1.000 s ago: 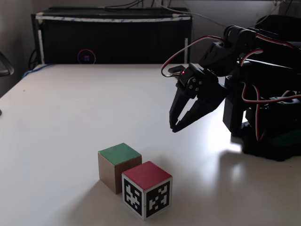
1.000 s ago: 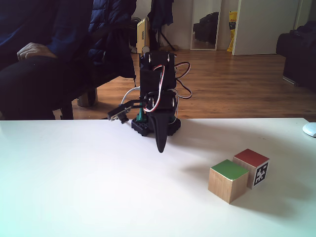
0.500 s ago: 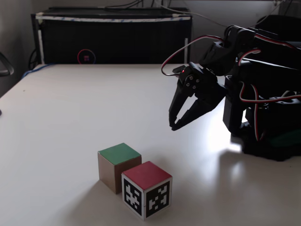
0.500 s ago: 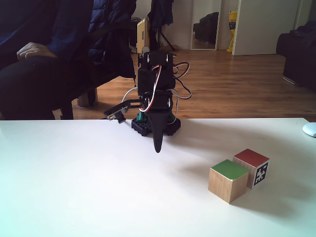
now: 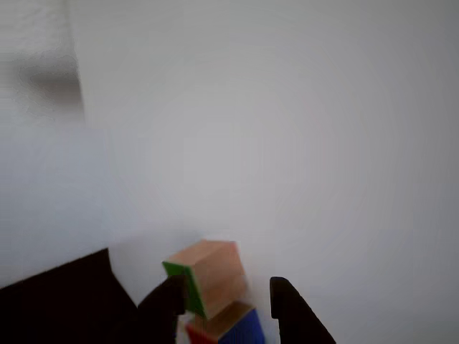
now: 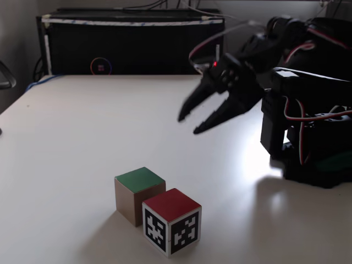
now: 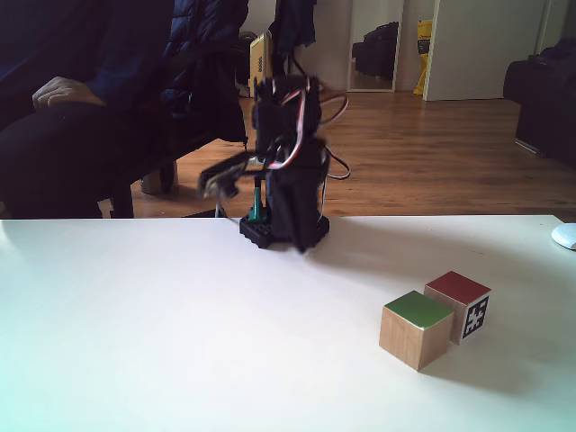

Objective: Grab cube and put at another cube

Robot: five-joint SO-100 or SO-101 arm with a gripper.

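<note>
- I see the green-faced cube on the white table, touching the red-faced cube; placement is still to be done.
- My gripper has lifted and swung up since 0.5 s ago, fingers now parted, holding nothing: I judge it setting out to grab a cube.

The arm is matte black plastic throughout, boxy servo housings stacked on a square base with a green patch low down. Red, white and dark cables loop loosely between joints. Its gripper has two tapering, pointed black fingers; a small red light glows near the wrist
</note>
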